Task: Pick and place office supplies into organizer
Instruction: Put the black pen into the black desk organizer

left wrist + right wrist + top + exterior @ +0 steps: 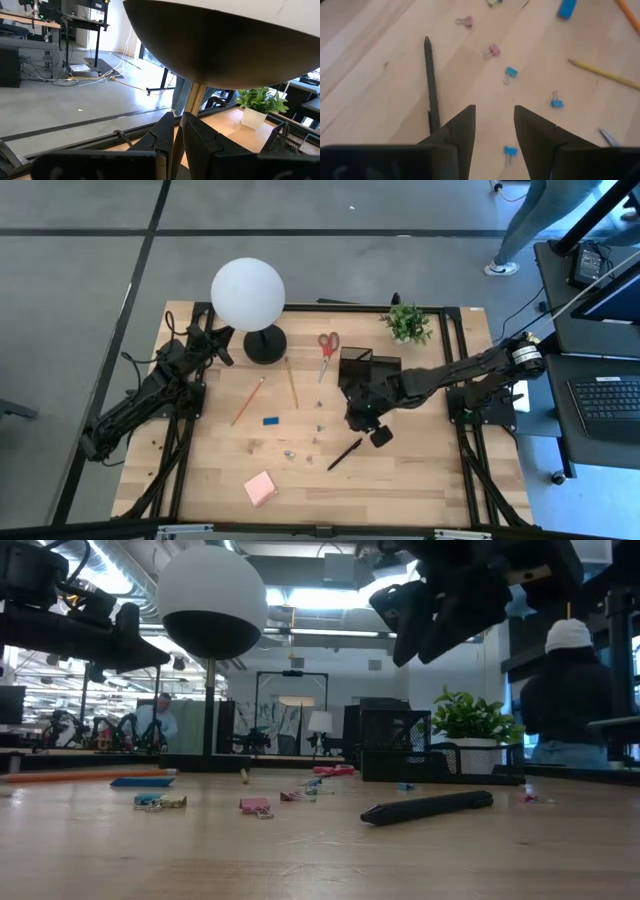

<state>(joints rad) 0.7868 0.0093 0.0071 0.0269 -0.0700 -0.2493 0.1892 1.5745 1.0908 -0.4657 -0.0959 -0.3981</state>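
Right pincer hovers partly open and empty above the counter, just beside the black pen, which lies flat in front of the black mesh organizer; binder clips lie scattered nearby. The pen looks light, stiff and smooth, apt to roll, so a hold across mid-barrel seems best. Left pincer, nearly closed and empty, waits by the globe lamp.
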